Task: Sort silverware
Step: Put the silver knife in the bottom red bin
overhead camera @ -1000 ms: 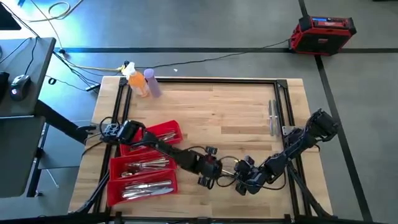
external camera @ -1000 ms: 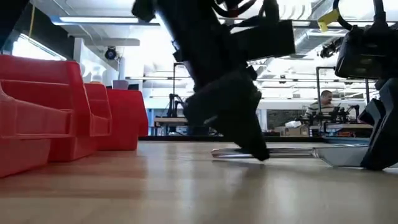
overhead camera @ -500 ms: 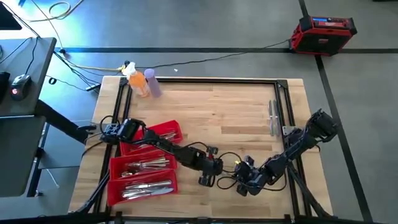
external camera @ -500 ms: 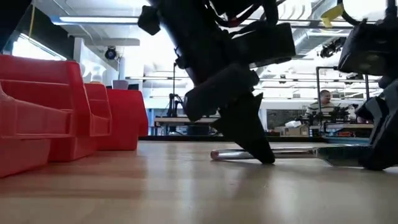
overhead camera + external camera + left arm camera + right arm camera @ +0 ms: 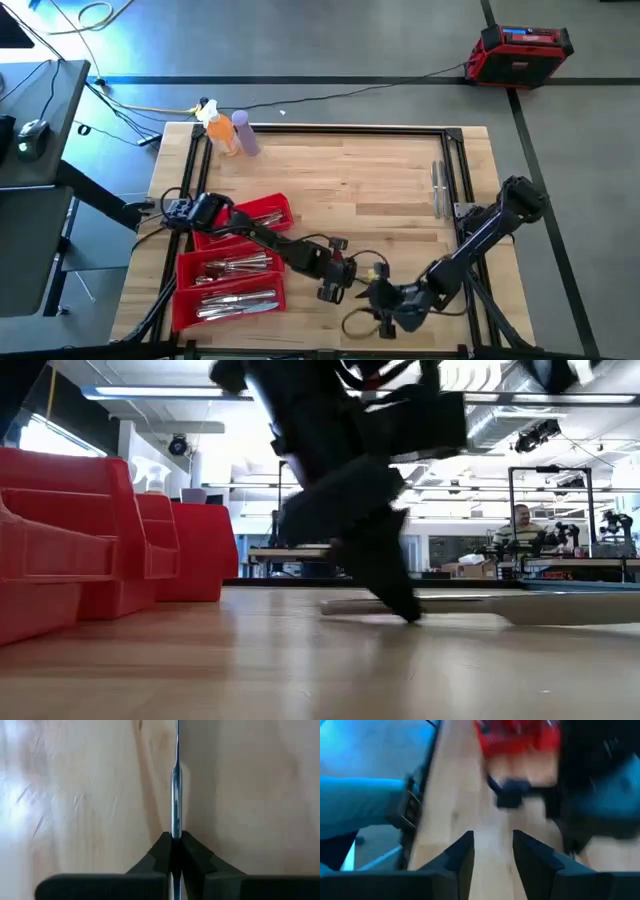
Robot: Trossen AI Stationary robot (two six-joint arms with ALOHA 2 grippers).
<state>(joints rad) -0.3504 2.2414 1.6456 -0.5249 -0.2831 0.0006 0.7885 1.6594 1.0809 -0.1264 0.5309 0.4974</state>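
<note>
- Knife (image 5: 176, 785) pinched edge-up between the left gripper (image 5: 333, 283) fingers, tip low against the worktop (image 5: 350, 180), just beside the red tray (image 5: 232, 265) on the side facing the right arm.
- Left wrist view: fingers (image 5: 161, 851) together on the handle, the slim blade running straight out from them over bare wood.
- Low view: the piece lies nearly flat along the worktop under the dark gripper (image 5: 385, 575), one end extending away from the red tray (image 5: 100, 540).
- Right gripper (image 5: 385, 312) sits a little farther from the tray than the left one, near the worktop's front edge; its fingers (image 5: 462, 852) stand apart with nothing between them.
- Tray compartments already hold sorted silverware (image 5: 235, 267); two more pieces (image 5: 437, 187) lie well apart from the tray, by the far-side frame rail.
- Judgement, step in hand: carry this knife to its tray compartment. Lift clear of the wood first, keep the hold firm so the thin handle does not pivot, clear the tray wall before lowering, and release low with the piece lined up with those already there.
- Orange and purple bottles (image 5: 228, 132) stand beyond the tray at the worktop corner.
- Writing: none legible in any view.
</note>
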